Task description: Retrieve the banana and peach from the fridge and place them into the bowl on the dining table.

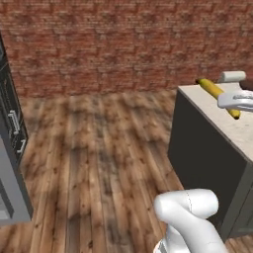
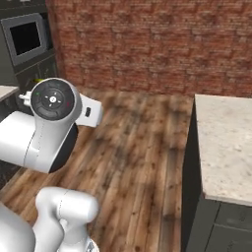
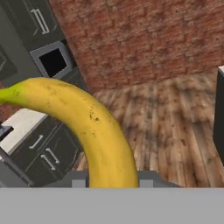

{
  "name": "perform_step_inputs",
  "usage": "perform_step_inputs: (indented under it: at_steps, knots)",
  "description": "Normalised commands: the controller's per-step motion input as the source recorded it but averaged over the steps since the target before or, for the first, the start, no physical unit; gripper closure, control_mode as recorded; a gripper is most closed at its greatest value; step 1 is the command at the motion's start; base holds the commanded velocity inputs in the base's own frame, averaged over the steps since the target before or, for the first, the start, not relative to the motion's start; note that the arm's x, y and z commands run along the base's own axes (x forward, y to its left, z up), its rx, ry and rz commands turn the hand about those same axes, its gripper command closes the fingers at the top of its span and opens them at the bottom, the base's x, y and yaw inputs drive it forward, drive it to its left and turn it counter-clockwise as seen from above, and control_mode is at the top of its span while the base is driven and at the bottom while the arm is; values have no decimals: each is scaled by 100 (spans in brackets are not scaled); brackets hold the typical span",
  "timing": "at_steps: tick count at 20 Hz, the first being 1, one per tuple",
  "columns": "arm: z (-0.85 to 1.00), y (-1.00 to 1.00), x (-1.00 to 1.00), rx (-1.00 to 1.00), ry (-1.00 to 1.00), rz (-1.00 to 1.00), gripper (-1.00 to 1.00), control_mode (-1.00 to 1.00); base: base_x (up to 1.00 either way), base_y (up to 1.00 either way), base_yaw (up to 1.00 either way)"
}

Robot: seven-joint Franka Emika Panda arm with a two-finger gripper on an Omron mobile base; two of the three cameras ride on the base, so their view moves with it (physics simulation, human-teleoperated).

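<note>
My gripper (image 1: 231, 102) is shut on the banana (image 1: 213, 90), a slender yellow fruit held above the floor to the left of a stone-topped dark cabinet counter. In the hand view the banana (image 3: 87, 122) curves up and to the left from between the gripper (image 3: 113, 178) fingers, its greenish tip at the left edge. The peach, the bowl and the dining table are out of view. A tall grey and dark unit with bar handles (image 1: 11, 148) stands at the left edge; I cannot tell if it is the fridge.
The dark cabinet counter (image 2: 224, 142) with a beige stone top stands on the right. A red brick wall (image 1: 123, 44) closes the far side beyond the wooden floor (image 1: 99, 163). A built-in oven (image 2: 23, 38) and dark drawers (image 3: 43, 153) line the left.
</note>
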Motion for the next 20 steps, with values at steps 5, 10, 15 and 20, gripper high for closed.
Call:
perform_step_inputs:
  at_steps: [5,10,15,20]
  knots:
    - [0,0,0,0,0,0,100,100,100,4,-10]
    - [0,0,0,0,0,0,100,100,100,38,-22]
    - [0,0,0,0,0,0,100,100,100,61,-26]
    - [0,0,0,0,0,0,100,100,100,67,-28]
